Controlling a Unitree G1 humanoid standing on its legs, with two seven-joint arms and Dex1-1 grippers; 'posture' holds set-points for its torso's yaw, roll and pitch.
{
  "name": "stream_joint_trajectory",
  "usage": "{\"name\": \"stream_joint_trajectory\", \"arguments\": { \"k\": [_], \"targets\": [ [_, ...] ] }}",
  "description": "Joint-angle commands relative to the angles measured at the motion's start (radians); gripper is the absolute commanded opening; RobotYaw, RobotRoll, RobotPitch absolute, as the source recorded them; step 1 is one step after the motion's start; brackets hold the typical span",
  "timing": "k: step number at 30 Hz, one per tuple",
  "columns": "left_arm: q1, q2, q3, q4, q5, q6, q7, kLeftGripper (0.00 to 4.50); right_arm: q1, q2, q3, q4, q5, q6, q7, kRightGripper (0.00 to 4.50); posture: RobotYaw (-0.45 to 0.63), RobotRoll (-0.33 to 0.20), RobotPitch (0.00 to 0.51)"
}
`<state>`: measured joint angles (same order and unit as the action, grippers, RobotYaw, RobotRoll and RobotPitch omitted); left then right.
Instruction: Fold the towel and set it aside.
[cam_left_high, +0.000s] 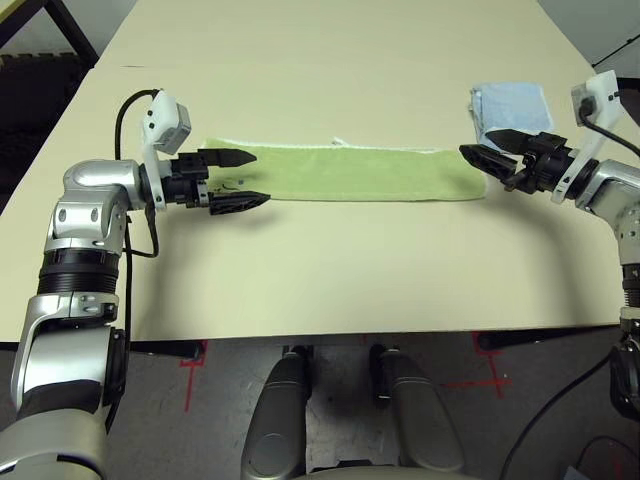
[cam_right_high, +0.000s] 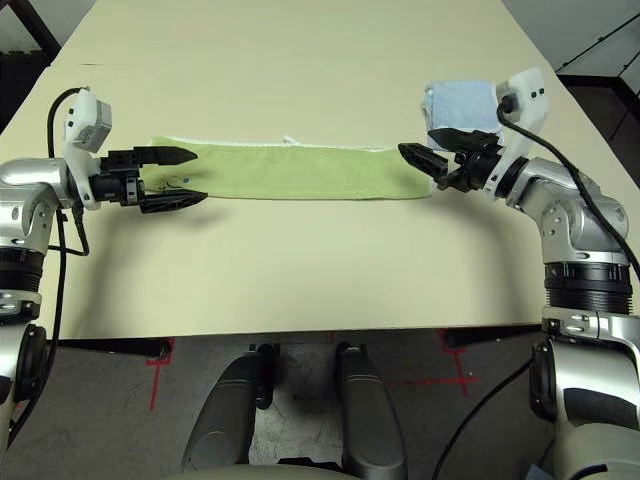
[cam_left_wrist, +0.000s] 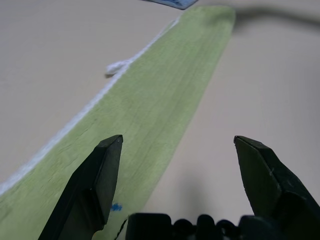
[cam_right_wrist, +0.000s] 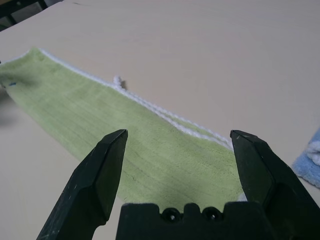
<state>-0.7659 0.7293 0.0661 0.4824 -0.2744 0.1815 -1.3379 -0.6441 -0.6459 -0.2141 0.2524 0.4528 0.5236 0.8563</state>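
Towel (cam_left_high: 365, 175) between left claw (cam_left_high: 240, 182) and right claw (cam_left_high: 492, 157) (long green strip), both claws spread.

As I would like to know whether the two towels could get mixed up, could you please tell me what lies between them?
The right gripper hovers there, between the green towel and blue towel, in the right eye view.
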Motion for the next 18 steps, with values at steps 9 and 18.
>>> {"name": "stream_joint_trajectory", "arguments": {
  "k": [9, 18],
  "targets": [
    [0.107, -0.086, 0.115, -0.158, -0.077, 0.065, 0.27, 4.5, 0.081, 0.102, -0.111, -0.071, 0.071, -0.042, -0.133, 4.46, 0.08, 0.0, 0.256],
    [0.07, -0.091, 0.077, -0.06, -0.015, -0.096, 0.293, 4.5, 0.068, 0.101, -0.053, -0.024, -0.011, -0.175, -0.13, 4.46, 0.08, 0.0, 0.254]
  ]
}}
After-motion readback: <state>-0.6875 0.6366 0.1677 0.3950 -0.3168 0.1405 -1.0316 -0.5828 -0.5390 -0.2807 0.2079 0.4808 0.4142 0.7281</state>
